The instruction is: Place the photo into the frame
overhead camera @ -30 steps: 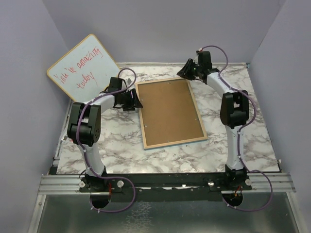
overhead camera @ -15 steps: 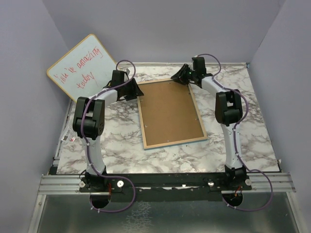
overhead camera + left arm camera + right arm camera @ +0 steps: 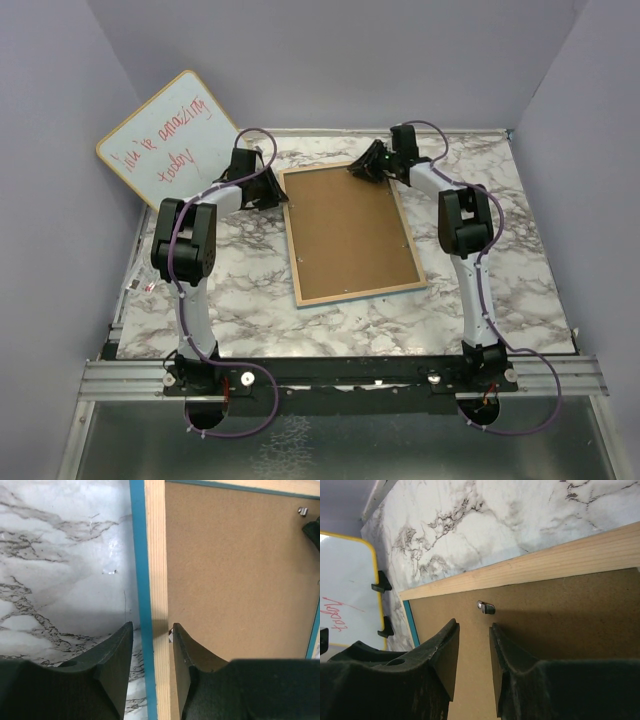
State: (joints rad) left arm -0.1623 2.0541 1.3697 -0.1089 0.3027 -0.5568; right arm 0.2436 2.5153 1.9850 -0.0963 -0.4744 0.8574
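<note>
The frame (image 3: 360, 294) lies face down on the marble table, pale wood back up, with the brown backing board (image 3: 348, 230) set in it. The photo is hidden. My left gripper (image 3: 275, 190) is open at the frame's far left corner. In the left wrist view its fingers straddle the wood rail (image 3: 155, 555) with its blue edge, and the gripper (image 3: 152, 630) holds nothing. My right gripper (image 3: 358, 170) is open just above the backing board (image 3: 560, 610) near the far rail (image 3: 560, 560). It (image 3: 474, 627) sits close in front of a small metal clip (image 3: 486, 607).
A round-cornered whiteboard (image 3: 170, 135) with red handwriting leans against the left wall and also shows in the right wrist view (image 3: 345, 590). Another metal clip (image 3: 302, 511) sits on the board's near side. Purple walls enclose the table.
My left gripper has swung from beside the frame's left edge up to its far left corner. My right gripper has moved left and down onto the frame's far edge.
</note>
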